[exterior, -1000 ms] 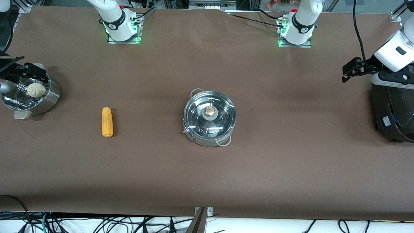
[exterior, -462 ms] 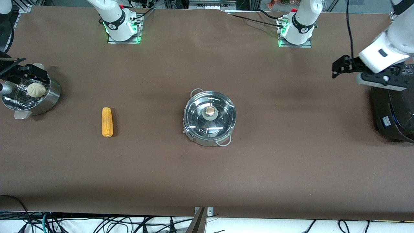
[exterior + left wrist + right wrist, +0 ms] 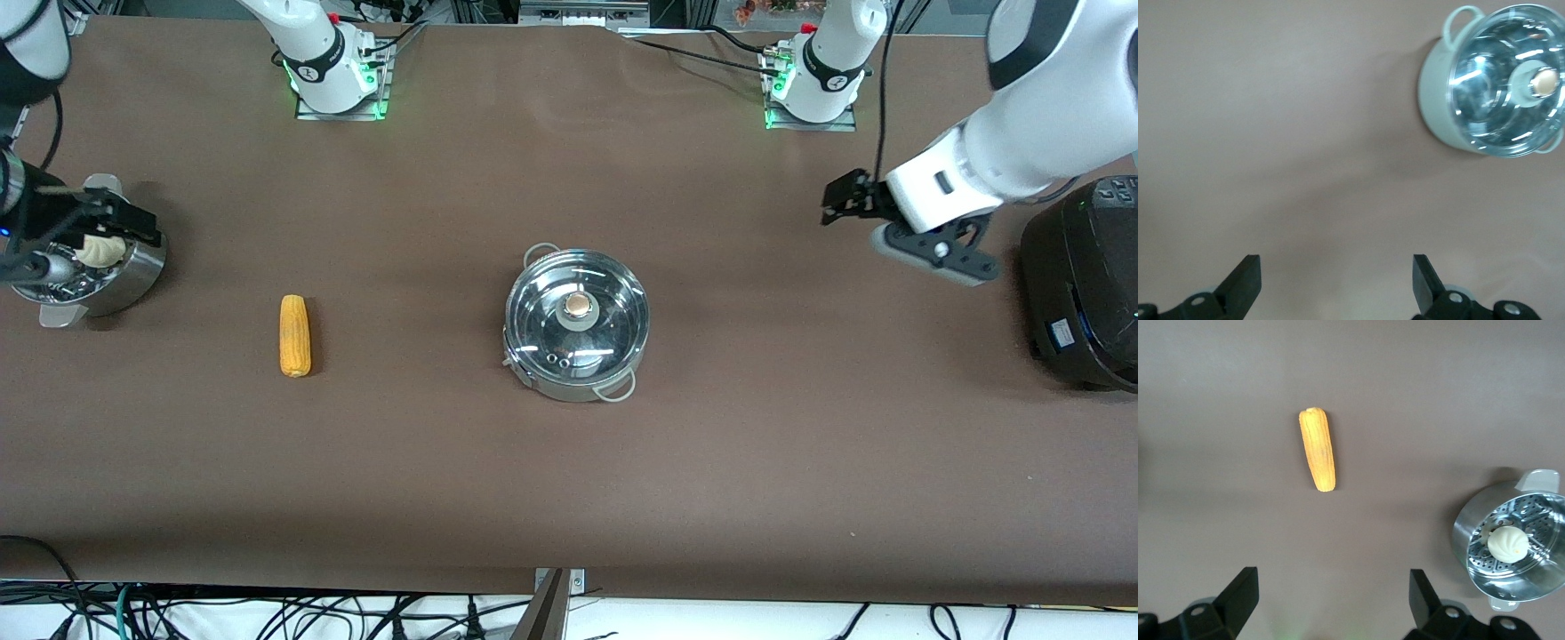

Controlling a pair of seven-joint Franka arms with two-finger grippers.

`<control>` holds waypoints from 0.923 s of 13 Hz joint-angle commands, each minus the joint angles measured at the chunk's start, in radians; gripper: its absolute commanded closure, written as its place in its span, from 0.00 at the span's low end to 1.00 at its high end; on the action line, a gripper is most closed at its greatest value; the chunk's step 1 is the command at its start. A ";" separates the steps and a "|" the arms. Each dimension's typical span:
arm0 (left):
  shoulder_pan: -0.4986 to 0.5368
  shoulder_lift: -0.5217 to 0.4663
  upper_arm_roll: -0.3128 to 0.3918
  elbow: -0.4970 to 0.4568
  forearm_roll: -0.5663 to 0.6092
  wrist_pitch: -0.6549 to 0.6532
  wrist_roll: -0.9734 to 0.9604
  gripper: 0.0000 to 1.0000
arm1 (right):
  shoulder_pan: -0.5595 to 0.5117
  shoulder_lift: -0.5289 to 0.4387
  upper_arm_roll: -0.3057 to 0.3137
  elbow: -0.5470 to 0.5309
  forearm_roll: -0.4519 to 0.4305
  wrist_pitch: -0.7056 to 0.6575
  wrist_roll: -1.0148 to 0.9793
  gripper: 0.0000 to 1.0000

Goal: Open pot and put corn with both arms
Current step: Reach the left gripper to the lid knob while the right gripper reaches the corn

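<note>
The steel pot (image 3: pixel 569 388) stands mid-table with its glass lid (image 3: pixel 605 324) and tan knob (image 3: pixel 578 305) on it. It also shows in the left wrist view (image 3: pixel 1431 100). The corn (image 3: pixel 294 335) lies on the table between the pot and the right arm's end, and shows in the right wrist view (image 3: pixel 1318 449). My left gripper (image 3: pixel 843 197) is open and empty over bare table between the pot and a black appliance; its own view shows it too (image 3: pixel 1336 283). My right gripper (image 3: pixel 133 227) is open and empty over the steamer pot's rim (image 3: pixel 1333 600).
A perforated steamer pot (image 3: pixel 133 276) with a white bun (image 3: pixel 1507 543) stands at the right arm's end. A black round appliance (image 3: pixel 1080 284) stands at the left arm's end. Both arm bases sit along the table's back edge.
My left arm has swung from over the black appliance toward the pot. My right gripper has shifted slightly toward the corn, now covering more of the bun.
</note>
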 commanded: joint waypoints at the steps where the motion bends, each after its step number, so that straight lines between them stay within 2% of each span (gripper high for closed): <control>1: -0.101 0.165 -0.003 0.187 -0.012 -0.023 -0.008 0.00 | -0.001 0.048 -0.002 0.032 0.003 -0.006 -0.002 0.00; 3: -0.158 0.257 -0.003 0.281 -0.013 0.006 -0.110 0.00 | 0.000 0.083 -0.002 0.032 0.012 0.031 -0.001 0.00; 4: -0.180 0.286 -0.004 0.293 -0.012 0.056 -0.140 0.00 | 0.000 0.106 -0.001 0.029 0.017 0.077 0.001 0.00; 7: -0.261 0.348 -0.003 0.290 -0.012 0.181 -0.261 0.00 | 0.005 0.181 -0.001 0.025 0.113 0.160 -0.004 0.00; 9: -0.334 0.397 0.007 0.292 -0.007 0.257 -0.329 0.00 | 0.017 0.222 0.001 0.008 0.115 0.235 -0.004 0.00; 12: -0.370 0.449 0.008 0.299 0.027 0.340 -0.404 0.00 | 0.029 0.241 0.014 -0.093 0.115 0.414 -0.004 0.00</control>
